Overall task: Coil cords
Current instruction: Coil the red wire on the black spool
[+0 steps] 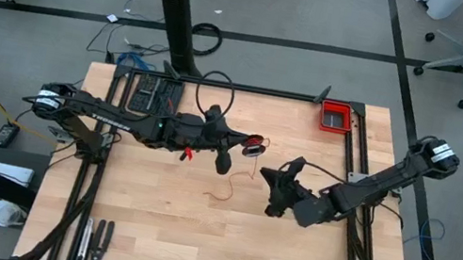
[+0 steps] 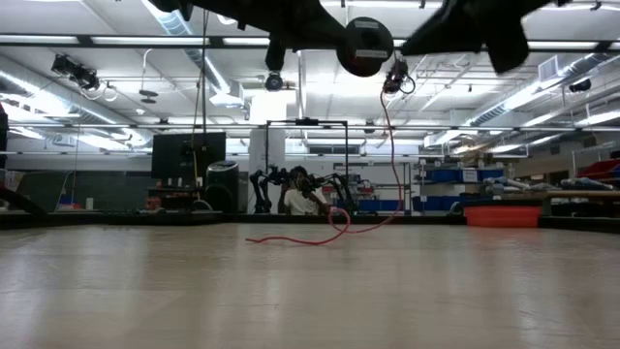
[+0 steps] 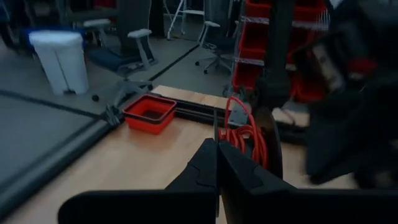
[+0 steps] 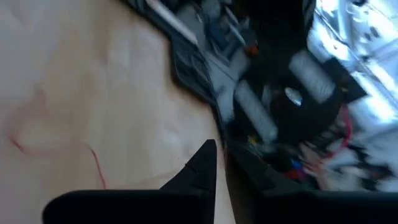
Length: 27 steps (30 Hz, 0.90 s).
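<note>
We find the near half of the wooden table [image 1: 192, 247] bare except for a dark-handled tool at its left side, so a gripper passes freely there. Mid-table, both arms crowd together over the red cord [image 1: 236, 184], while the red bin [image 1: 336, 117] and black cable loop [image 1: 214, 98] occupy the far edge.

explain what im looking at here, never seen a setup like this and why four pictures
Two dark robot arms work at a wooden table. One camera looks straight down, one sits at table height, and one rides on each wrist. The left end effector is shut, with loops of thin red cord wound just ahead of it. The rest of the cord trails down onto the wood. The right end effector hovers nearby, holding nothing visible. A red bin sits at the far corner.
</note>
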Tool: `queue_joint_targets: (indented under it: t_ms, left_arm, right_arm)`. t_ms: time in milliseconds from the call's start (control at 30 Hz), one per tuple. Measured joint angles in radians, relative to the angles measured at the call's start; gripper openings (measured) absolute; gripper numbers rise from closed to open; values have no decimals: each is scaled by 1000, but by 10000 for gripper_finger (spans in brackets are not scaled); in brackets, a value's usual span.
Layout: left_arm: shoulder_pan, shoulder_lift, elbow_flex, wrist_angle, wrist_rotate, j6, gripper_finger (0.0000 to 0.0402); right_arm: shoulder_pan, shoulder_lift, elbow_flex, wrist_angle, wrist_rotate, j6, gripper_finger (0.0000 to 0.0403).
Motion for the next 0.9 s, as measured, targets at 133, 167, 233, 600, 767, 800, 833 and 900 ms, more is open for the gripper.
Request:
queue_joint_targets:
  t_ms: [133,167,233,600,767,800,833,900]
  left_arm:
    - [-2,0,0,-27,0,152,7]
    - [-2,0,0,-41,0,178,7]
    - [-5,0,0,-76,12,222,7]
    - [-9,1,0,-67,90,298,7]
    - [-9,1,0,-64,127,295,7]
    - [-10,1,0,-56,133,295,7]
    - [-10,1,0,-51,140,295,7]
    - [-10,1,0,-47,147,295,7]
  right_arm:
    - [-20,-71,1,29,-156,64,25]
    - [-24,-92,1,26,-179,88,25]
    - [-35,-135,2,24,-212,123,26]
    - [-134,-179,1,4,-407,187,103]
    - [-164,-180,2,10,-430,173,125]
    - [-171,-179,2,11,-435,173,125]
    - [-180,-179,2,10,-447,173,125]
    - [-198,-178,2,12,-485,174,125]
